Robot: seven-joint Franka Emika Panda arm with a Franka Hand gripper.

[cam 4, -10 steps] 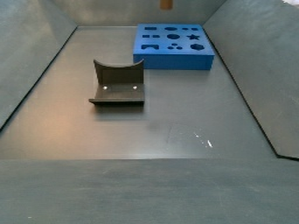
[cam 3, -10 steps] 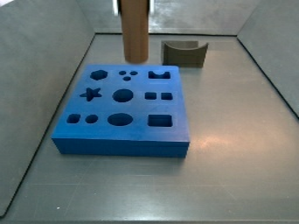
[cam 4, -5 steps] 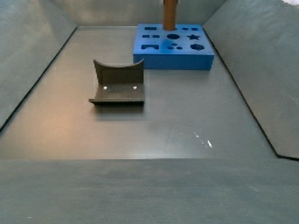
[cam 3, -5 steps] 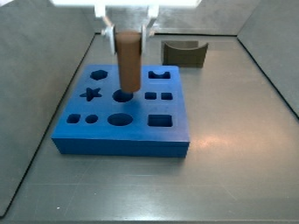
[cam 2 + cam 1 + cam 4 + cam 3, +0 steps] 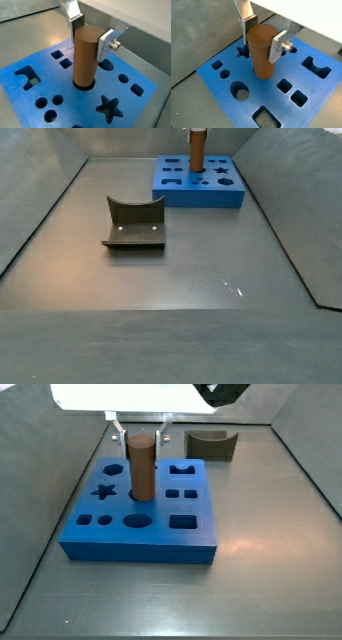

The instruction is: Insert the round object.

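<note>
Round object (image 5: 84, 57) upright, long axis vertical, clamped in the hand (image 5: 91, 32), lower end at the rim of a round hole in the blue block (image 5: 47, 85).

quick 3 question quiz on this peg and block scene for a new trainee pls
1. True or false: the pincer grips the brown peg near its top.
2. The peg's lower end is: A) on the floor B) at the rim of a round hole of the blue block C) in the star hole.
3. What lies on the floor apart from the block?

Key: 1 true. 2 B. 3 the dark grey curved block.
</note>
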